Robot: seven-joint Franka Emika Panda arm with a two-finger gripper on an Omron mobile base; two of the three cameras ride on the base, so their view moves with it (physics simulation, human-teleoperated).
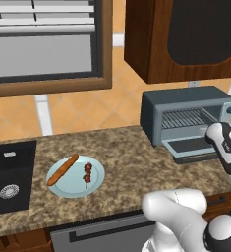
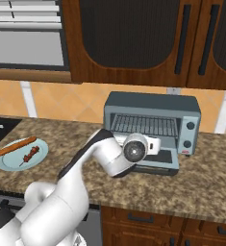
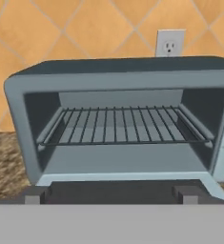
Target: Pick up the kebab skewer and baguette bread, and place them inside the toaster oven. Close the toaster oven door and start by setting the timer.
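toaster oven point(image 3: 118, 76) looks like matt grey-blue metal, wire rack point(image 3: 123, 125) inside, speckled granite-ish counter point(image 1: 127, 162), glossy wood cabinets point(image 2: 133, 43).

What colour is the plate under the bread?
Light blue plate, clearest in the left base view.

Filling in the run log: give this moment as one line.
toaster oven door: open, rack empty | kebab skewer and baguette bread: on plate | gripper: facing toaster oven, holding nothing

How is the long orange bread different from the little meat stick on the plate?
The baguette bread is longer and smooth orange-brown; the kebab skewer is shorter, with dark red chunks. The bread lies slanted near the rim of the plate; the skewer sits near the middle. Both rest on that plate.
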